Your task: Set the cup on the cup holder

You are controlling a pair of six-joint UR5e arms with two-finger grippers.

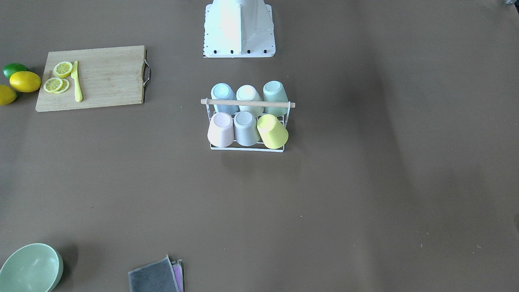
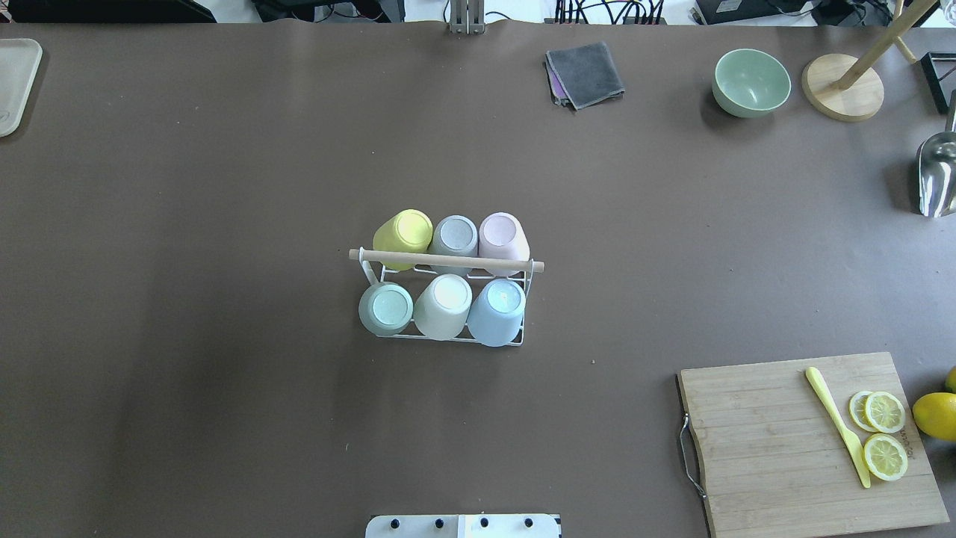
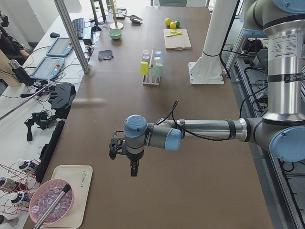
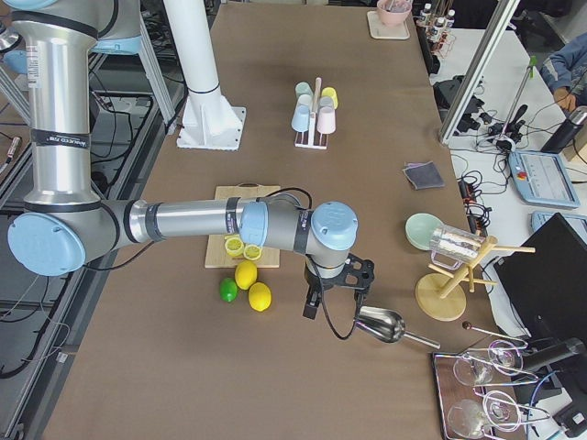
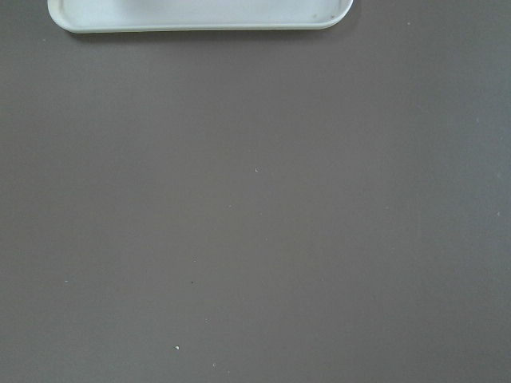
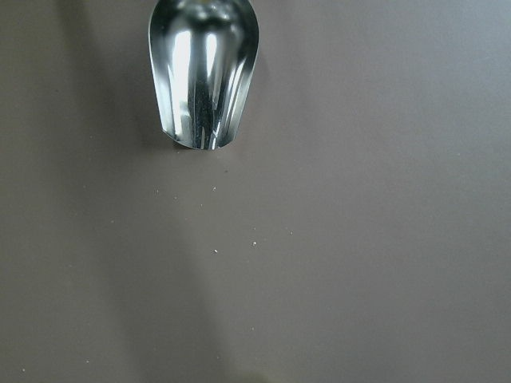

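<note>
The white wire cup holder [image 1: 246, 148] with its wooden rod handle [image 2: 446, 261] stands at the table's middle. Several pastel cups sit upside down on its prongs, among them a yellow cup [image 1: 272, 130], a pink cup [image 1: 221, 129] and a blue cup [image 2: 498, 310]. The yellow one leans outward. The holder also shows in the exterior left view [image 3: 151, 81] and the exterior right view [image 4: 312, 142]. My left gripper [image 3: 132, 169] hangs far from the holder near the table's left end. My right gripper [image 4: 312, 307] hangs near the right end. The right one is open, but I cannot tell whether the left one is.
A cutting board [image 2: 792, 441] carries lemon slices and a yellow knife, with whole lemons [image 2: 935, 415] beside it. A green bowl [image 2: 750, 81], a grey cloth [image 2: 586, 73], a wooden stand [image 2: 844, 97] and a metal scoop [image 6: 204, 72] lie at the right. A pale tray [image 5: 200, 14] is at the left.
</note>
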